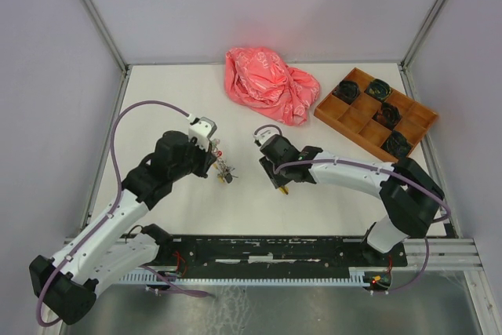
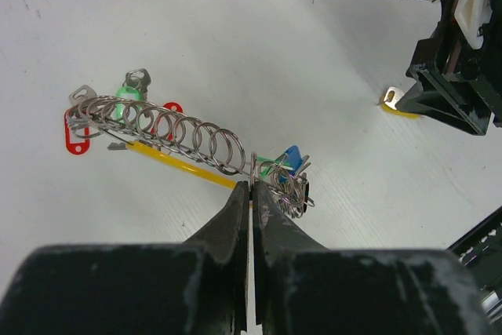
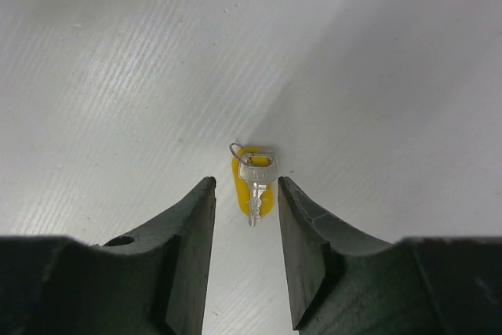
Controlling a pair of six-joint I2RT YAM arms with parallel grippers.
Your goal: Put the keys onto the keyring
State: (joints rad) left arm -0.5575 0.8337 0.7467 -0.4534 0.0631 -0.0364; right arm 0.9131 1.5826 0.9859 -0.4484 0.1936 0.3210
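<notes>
The left pincer [image 2: 251, 194] was closed tight, its two fingers pressed together on the thin wire of the keyring [image 2: 180, 164]. The ring's silver coil ran away from the tips to the left. Strung along it were keys [image 2: 137, 78] with red [image 2: 72, 135], green [image 2: 125, 103] and blue [image 2: 292, 158] tags. To the right, the right pincer [image 3: 245, 186] stood partly open and held nothing. Its fingers pointed down on either side of a yellow-tagged key [image 3: 256, 182] that lay flat on the white surface [image 1: 172, 100], well apart from the keyring. Farther back lay a crumpled pink bag [image 1: 271, 84], and beside it a wooden compartment tray [image 1: 375, 111] with dark items in some cells.
</notes>
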